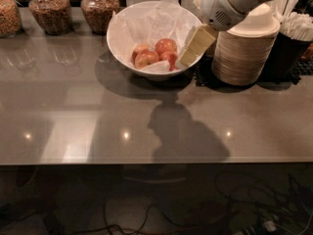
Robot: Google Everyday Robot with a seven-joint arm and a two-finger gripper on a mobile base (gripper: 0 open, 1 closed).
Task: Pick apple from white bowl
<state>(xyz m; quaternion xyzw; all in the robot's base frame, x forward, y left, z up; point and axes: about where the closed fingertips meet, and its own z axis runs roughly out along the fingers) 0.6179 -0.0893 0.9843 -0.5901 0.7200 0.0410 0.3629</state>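
Glossy grey counter (146,116) w/ ceiling lights reflecting off it, and a cable mess in the dark underneath. The white bowl (117,28) sits toward the back, lined w/ crinkly paper (156,21), and the apples are piled in the bottom. The back apple (165,45) sits highest, the front apple (146,58) is lower left, and there's at least one more tucked under a paper fold on the right.

The end effector (194,47) is over the bowl's right rim, angled down and left toward the fruit, and seems to be carrying nothing. Can't tell if it's released or clenched from this angle tbh.

So imo we're at the reach-in step, pre-grasp. Tips:
- Go for the back apple. It's the most exposed and nothing sits on top of it.
- Come in above the rim, not across it. The rim is right there and a clip would shove the whole bowl.
- Watch the paper, bc pinching a fold along w/ the apple prob drags the liner out.
- Center on the widest part of the apple. They're round and smooth, so an off-center squeeze will prob squirt it sideways into the others.
- Lift straight up. The stack of paper bowls (244,58) is just beside the arm on the right.
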